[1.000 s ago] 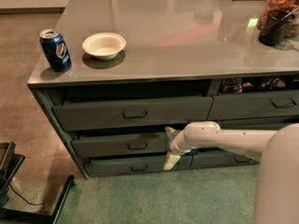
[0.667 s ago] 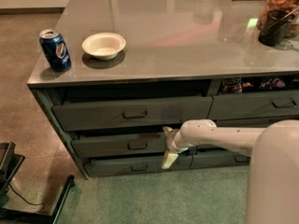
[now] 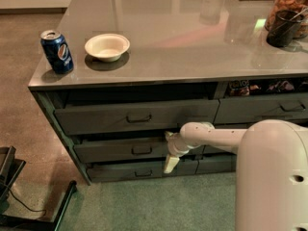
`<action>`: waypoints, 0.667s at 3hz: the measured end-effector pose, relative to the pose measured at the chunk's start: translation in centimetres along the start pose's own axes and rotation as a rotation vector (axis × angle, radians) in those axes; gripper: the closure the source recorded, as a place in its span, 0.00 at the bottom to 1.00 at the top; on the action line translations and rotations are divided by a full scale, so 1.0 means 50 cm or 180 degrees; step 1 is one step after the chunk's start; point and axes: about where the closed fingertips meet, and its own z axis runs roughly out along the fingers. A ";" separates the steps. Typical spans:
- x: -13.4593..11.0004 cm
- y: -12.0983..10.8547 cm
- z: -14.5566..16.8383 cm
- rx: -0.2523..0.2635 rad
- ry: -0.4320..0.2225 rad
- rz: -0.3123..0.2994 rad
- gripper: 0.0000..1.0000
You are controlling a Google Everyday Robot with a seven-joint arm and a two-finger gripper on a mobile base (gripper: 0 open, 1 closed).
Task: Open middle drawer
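Note:
The middle drawer (image 3: 110, 150) is the dark grey-green front in the left stack, between a taller drawer (image 3: 96, 118) above and a slimmer drawer (image 3: 115, 171) below. Its small dark handle (image 3: 142, 150) is at its centre. It stands out slightly, with a dark gap above it. My gripper (image 3: 169, 152) is at the end of my white arm (image 3: 216, 137). It sits at the right end of the middle drawer front, right of the handle and not on it.
On the grey countertop (image 3: 192, 42) stand a blue soda can (image 3: 57, 51) at the left edge, a white bowl (image 3: 107, 46), and dark containers (image 3: 284, 25) at the far right. More drawers (image 3: 262, 109) are to the right. A black stand (image 3: 29, 211) is on the floor at the left.
My arm and gripper have shifted a little to the left along the middle drawer front. The drawer itself shows no clear movement.

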 end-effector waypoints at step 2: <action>0.000 0.000 0.000 0.0000 0.0000 0.0000 0.18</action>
